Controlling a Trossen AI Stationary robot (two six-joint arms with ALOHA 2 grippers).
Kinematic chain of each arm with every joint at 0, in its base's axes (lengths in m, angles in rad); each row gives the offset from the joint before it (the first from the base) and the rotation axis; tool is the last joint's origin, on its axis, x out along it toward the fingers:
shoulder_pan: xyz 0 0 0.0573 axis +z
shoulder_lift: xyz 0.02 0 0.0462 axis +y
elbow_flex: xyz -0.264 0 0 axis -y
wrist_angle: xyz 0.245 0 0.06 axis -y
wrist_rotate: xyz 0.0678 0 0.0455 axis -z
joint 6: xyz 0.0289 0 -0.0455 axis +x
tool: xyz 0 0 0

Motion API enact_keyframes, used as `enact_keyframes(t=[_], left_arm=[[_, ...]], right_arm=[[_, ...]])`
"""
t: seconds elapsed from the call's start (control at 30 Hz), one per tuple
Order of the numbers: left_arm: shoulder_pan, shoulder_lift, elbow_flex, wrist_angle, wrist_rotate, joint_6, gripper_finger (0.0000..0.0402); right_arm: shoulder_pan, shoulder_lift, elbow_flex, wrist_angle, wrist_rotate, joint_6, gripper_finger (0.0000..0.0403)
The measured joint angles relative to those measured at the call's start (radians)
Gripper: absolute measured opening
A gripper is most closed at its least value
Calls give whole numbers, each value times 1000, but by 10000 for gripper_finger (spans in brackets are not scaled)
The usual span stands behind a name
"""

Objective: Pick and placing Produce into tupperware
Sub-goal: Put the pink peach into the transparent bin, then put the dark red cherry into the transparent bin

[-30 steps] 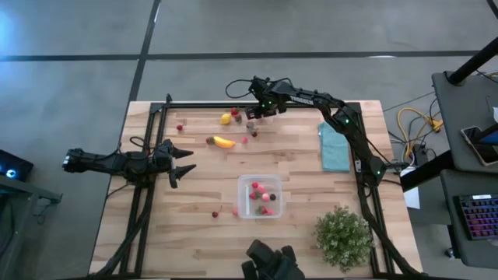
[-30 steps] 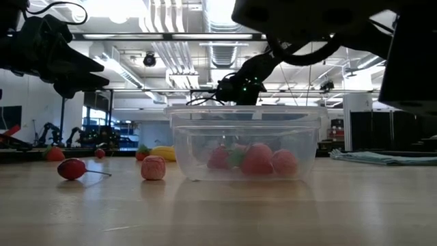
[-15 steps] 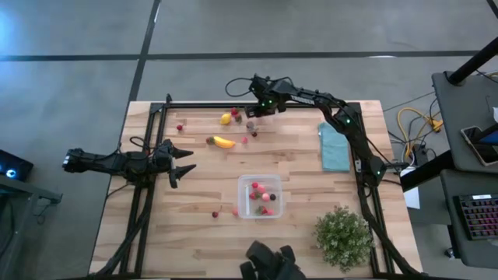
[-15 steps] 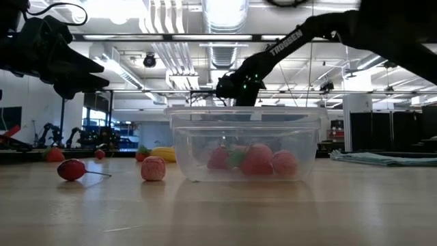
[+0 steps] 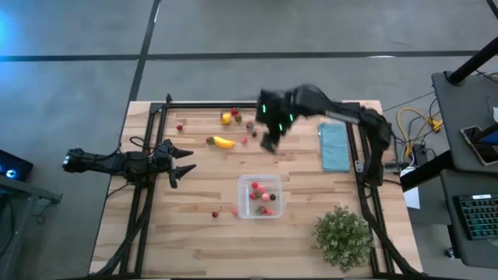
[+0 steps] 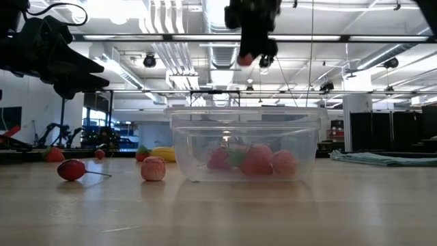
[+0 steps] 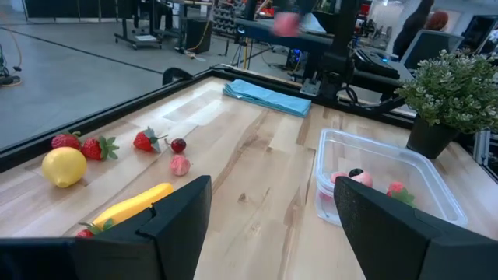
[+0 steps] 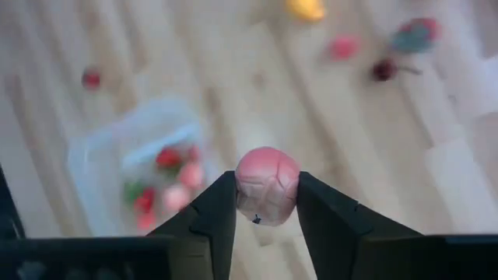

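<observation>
Right gripper (image 8: 267, 204) lifted off far edge | jaws clamp pink berry (image 8: 267, 185) | left jaws apart

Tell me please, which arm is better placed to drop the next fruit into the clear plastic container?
The right. Its gripper is shut on a pink round berry, raised above the table near the clear plastic container. The left gripper is open, holding nothing, farther away.
</observation>
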Motion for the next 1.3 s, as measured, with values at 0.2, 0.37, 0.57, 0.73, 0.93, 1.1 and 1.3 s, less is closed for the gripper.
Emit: enact_keyframes(t=[0.2, 0.37, 0.57, 0.73, 0.93, 1.1, 1.3], left_arm=[[0, 0, 0, 0, 0, 0, 258], [0, 0, 0, 0, 0, 0, 258], [0, 0, 0, -1, 0, 0, 258], [0, 0, 0, 0, 0, 0, 258], [0, 0, 0, 0, 0, 0, 258], [0, 0, 0, -2, 0, 0, 258], [0, 2, 0, 0, 0, 0, 258]], right_arm=[[249, -12, -88, 63, 122, 132, 131], [334, 63, -189, 179, 51, 262, 125], [349, 166, -216, 232, 18, 271, 123], [348, 235, -181, 218, -36, 283, 169], [324, 243, -73, 161, 110, 269, 239], [196, 221, 60, 126, 231, 80, 250], [-2, 265, 34, 142, 212, -279, 240]])
